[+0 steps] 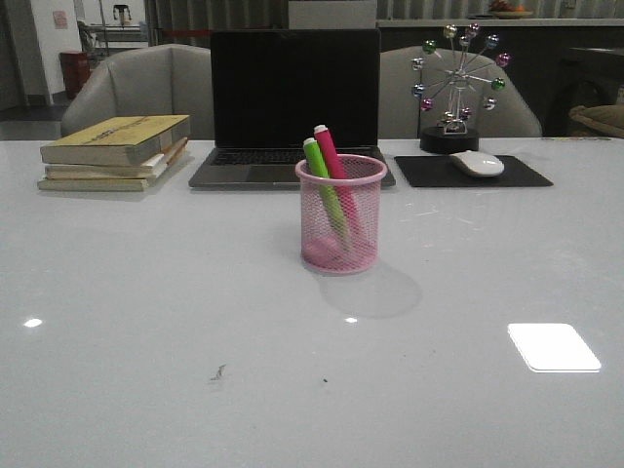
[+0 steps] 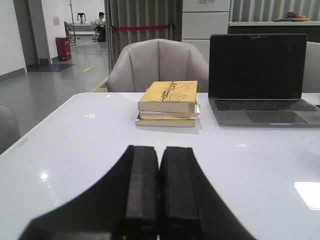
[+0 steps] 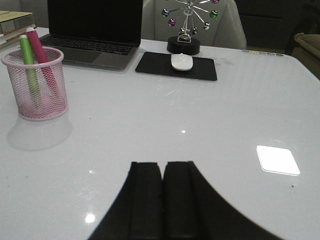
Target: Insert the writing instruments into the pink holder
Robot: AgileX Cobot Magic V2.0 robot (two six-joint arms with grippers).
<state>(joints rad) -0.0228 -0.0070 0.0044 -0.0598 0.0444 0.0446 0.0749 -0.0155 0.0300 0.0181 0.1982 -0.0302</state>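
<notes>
The pink mesh holder (image 1: pixel 341 216) (image 3: pixel 36 85) stands upright mid-table, in front of the laptop. Both markers lean inside it, tips above the rim: the lime green marker (image 1: pixel 318 172) (image 3: pixel 26 52) on the left, the magenta marker (image 1: pixel 330 154) (image 3: pixel 38 47) just right of it. My left gripper (image 2: pixel 159 152) is shut with nothing in it, high over bare table, well short of the books. My right gripper (image 3: pixel 163 167) is shut and empty too, over bare table some way from the holder. Neither arm appears in the front view.
A black laptop (image 1: pixel 292 102) stands open behind the holder. A stack of yellow books (image 1: pixel 115 151) (image 2: pixel 169 102) lies at the back left. A white mouse (image 1: pixel 477 163) on a black pad (image 1: pixel 473 172) and a ball-wheel ornament (image 1: pixel 454 88) sit at the back right.
</notes>
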